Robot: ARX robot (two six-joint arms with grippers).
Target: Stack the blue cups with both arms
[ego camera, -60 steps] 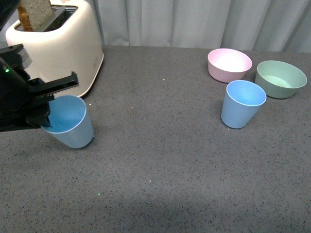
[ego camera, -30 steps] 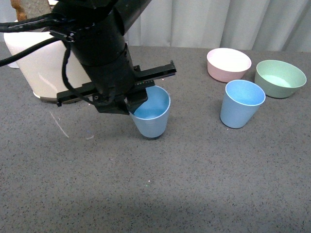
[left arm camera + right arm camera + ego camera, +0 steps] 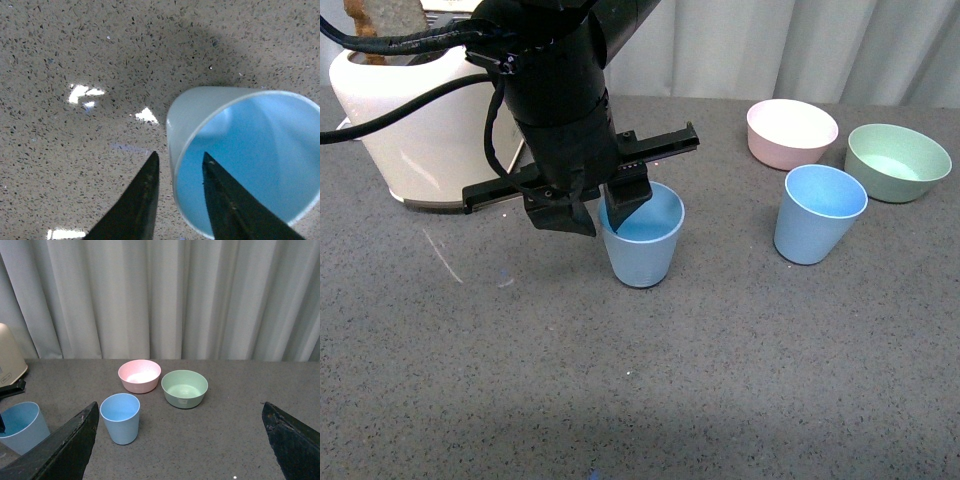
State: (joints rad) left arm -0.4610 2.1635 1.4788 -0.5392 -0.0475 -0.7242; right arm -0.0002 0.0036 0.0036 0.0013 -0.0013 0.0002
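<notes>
Blue cups: one (image 3: 642, 245) sits upright mid-table, its rim between the parted fingers of my left gripper (image 3: 608, 213), one inside, one outside; the arm (image 3: 560, 90) reaches down steeply from eleven o'clock; the second cup (image 3: 817, 213) stands free at three o'clock, near the pink bowl (image 3: 791, 132); my right gripper (image 3: 180, 440) hangs spread wide, holding nothing.

My left gripper (image 3: 177, 172) open around blue cup (image 3: 250, 150) rim: one finger inside, one outside. Speckled grey countertop (image 3: 75, 55) beneath.
</notes>
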